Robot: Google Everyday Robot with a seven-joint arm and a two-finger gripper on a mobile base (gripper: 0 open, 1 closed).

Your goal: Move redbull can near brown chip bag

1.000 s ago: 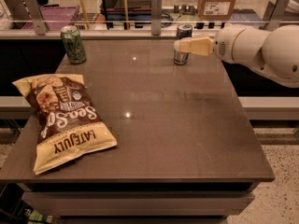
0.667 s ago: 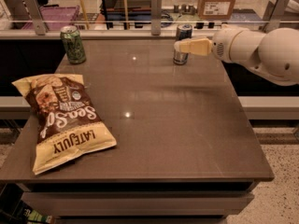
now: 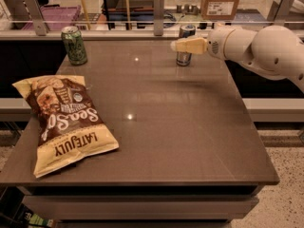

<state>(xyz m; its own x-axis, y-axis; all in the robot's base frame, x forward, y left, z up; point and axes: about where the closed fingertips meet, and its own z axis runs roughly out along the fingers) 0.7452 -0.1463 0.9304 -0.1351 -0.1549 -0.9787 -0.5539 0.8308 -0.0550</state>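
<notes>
The gripper (image 3: 176, 45) hangs over the far edge of the surface (image 3: 190, 137), at about 1 o'clock, reaching in from 3 o'clock with its tan tip level and pointing toward 9 o'clock. It crosses the middle of the redbull can (image 3: 186, 33), which stands upright with its long axis vertical, just behind or at the tip. The overlap hides the can's mid-section, so whether the open gripper is touching the can cannot be told.

From the can, the brown chip bag (image 3: 66, 122) lies well apart toward 8 o'clock, flat near the surface's left edge, with its length running from 11 to 5 o'clock. The coming move likely turns on securing the can, then carrying it that way. A green can (image 3: 74, 45) stands at 11 o'clock. The white arm (image 3: 266, 49) is cut off at the right border.
</notes>
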